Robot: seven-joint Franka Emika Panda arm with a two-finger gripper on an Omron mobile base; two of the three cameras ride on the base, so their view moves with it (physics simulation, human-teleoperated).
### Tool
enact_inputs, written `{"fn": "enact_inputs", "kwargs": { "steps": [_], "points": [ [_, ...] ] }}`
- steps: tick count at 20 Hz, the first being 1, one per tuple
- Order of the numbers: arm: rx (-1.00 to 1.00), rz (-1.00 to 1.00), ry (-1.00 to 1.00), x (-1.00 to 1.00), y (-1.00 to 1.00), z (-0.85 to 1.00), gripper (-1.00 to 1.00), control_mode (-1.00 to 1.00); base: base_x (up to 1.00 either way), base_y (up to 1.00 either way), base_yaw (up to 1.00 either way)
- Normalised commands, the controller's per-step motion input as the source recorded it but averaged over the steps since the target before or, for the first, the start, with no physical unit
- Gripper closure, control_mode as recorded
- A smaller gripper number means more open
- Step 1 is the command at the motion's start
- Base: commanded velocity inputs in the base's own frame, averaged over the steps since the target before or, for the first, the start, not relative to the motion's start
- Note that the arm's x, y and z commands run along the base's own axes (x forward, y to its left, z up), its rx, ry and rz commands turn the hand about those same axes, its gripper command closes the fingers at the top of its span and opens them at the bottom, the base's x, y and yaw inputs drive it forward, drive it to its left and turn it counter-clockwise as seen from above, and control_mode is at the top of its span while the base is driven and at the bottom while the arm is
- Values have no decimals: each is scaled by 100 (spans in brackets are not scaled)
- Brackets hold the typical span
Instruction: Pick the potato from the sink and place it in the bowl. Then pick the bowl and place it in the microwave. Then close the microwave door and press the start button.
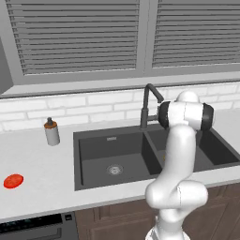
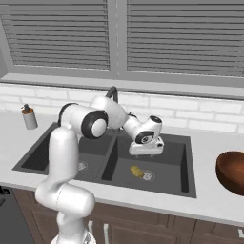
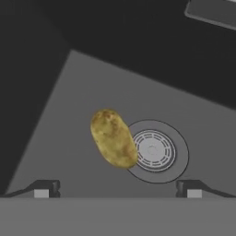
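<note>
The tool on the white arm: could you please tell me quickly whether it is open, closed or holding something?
Tool: open, holding nothing, above the lumpy yellowish-tan potato.

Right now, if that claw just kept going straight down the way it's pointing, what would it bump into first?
Most likely the potato, lying beside the drain on the sink floor, roughly between the open gripper tips, though depth is hard to judge.
</note>
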Motion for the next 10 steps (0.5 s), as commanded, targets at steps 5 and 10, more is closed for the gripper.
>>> {"fn": "enact_inputs", "kwargs": {
  "steps": [5,10],
  "points": [
    [0,1,1,0,29,-32,-100,-100,0,0,0],
    [0,0,3,0,27,-34,-100,-100,0,0,0]
  ]
}}
